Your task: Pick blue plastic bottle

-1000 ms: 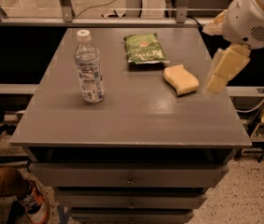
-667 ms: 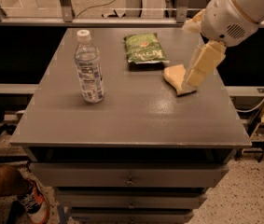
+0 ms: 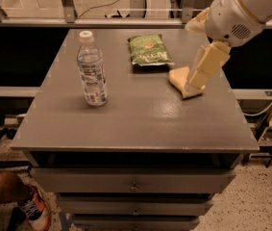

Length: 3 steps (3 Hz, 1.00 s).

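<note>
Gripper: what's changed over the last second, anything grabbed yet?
The gripper swung left from the table's right edge to over its top. It now hangs in front of the yellow sponge, well apart from the blue plastic bottle. Nothing was taken hold of or let go. The bottle stayed upright, and the green bag and sponge stayed put.

The claw (image 3: 193, 83) is hanging over the sponge (image 3: 178, 76) at the bench's (image 3: 140, 124) right side; open bench top is stretching from there to the bottle (image 3: 92, 71), with the green bag (image 3: 149, 51) sitting farther back.
</note>
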### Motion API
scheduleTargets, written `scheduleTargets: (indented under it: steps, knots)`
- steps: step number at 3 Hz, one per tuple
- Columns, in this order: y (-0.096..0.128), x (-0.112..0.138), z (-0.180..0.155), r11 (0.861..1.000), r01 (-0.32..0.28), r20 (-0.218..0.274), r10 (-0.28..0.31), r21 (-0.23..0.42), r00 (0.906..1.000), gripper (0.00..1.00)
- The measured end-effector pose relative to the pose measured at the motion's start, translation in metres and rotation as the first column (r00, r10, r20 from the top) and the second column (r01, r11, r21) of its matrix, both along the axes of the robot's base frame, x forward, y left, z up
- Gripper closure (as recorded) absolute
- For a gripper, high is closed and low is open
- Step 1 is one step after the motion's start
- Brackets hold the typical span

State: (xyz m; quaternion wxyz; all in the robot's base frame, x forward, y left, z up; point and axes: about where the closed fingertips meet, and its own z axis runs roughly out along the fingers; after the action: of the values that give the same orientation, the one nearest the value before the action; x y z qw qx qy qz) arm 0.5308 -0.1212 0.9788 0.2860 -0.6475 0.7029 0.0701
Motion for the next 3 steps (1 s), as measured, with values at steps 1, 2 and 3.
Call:
scheduleTargets:
  steps: [1,2,3]
  knots:
    - [0.049,0.014,0.008,0.990,-0.118,0.034,0.116,0.075,0.9927,0.00]
    - [0.083,0.023,0.006,0.974,-0.185,0.038,0.181,0.128,0.9827,0.00]
    - [0.115,0.030,-0.013,0.950,-0.226,-0.003,0.232,0.215,0.9727,0.00]
